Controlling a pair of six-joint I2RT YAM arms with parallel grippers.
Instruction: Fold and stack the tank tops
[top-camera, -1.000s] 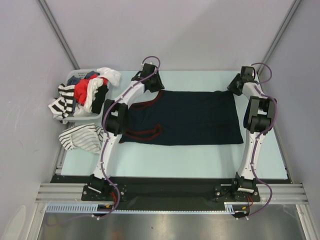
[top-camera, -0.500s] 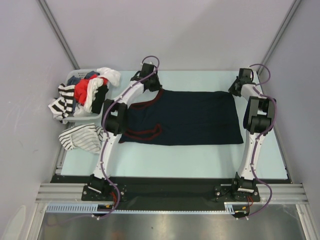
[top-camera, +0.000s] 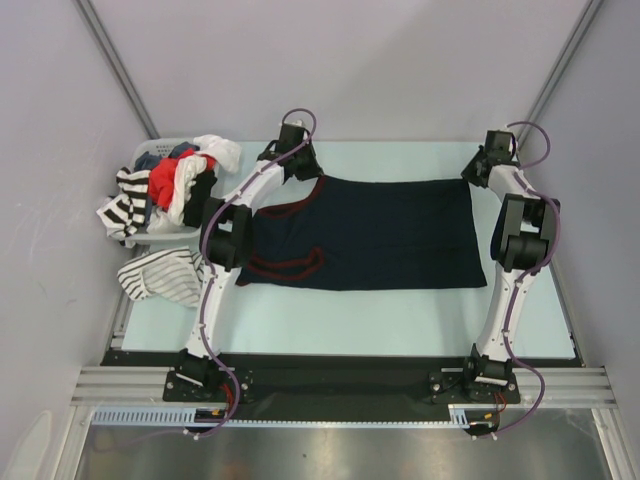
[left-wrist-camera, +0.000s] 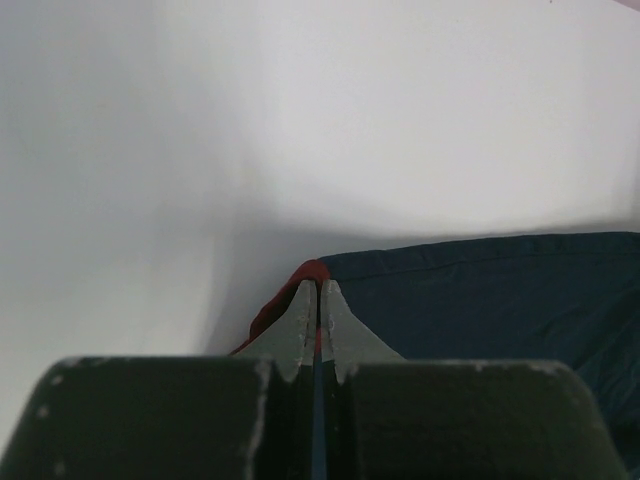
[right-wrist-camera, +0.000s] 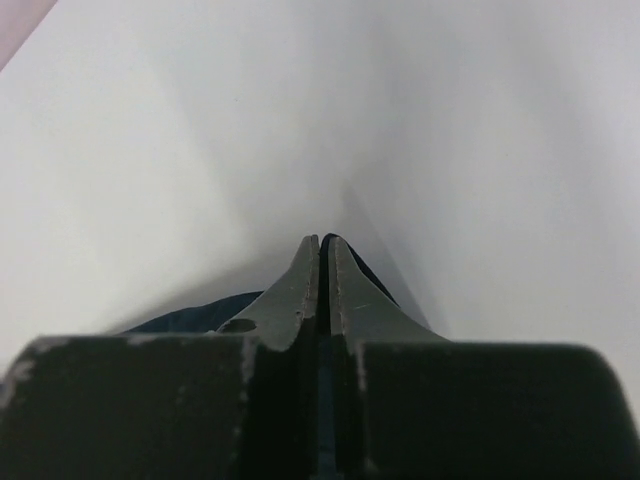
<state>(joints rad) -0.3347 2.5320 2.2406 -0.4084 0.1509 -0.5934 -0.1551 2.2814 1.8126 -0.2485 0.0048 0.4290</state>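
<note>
The navy tank top (top-camera: 380, 235) has just been clamped at its far corners by the left gripper (left-wrist-camera: 318, 290) and right gripper (right-wrist-camera: 322, 245), apparently readying the fold.

Soft, even light falls from above in the top view. The table (top-camera: 400, 310) is bright pale green, with only faint, blurred shadows beside the arms. The navy top (top-camera: 390, 235) reads almost black, its folds hardly showing. The metal sheet (top-camera: 330, 452) along the near edge carries a dull, streaky glare. Straight wall rails lean outward toward the corners. Both wrist views wash out to near white above, with soft grey shadow pooling near the cloth. The left gripper (left-wrist-camera: 318, 290) and the right gripper (right-wrist-camera: 322, 245) loom dark and out of focus in the foreground. A pink tint sits in the right wrist view's upper left corner.
</note>
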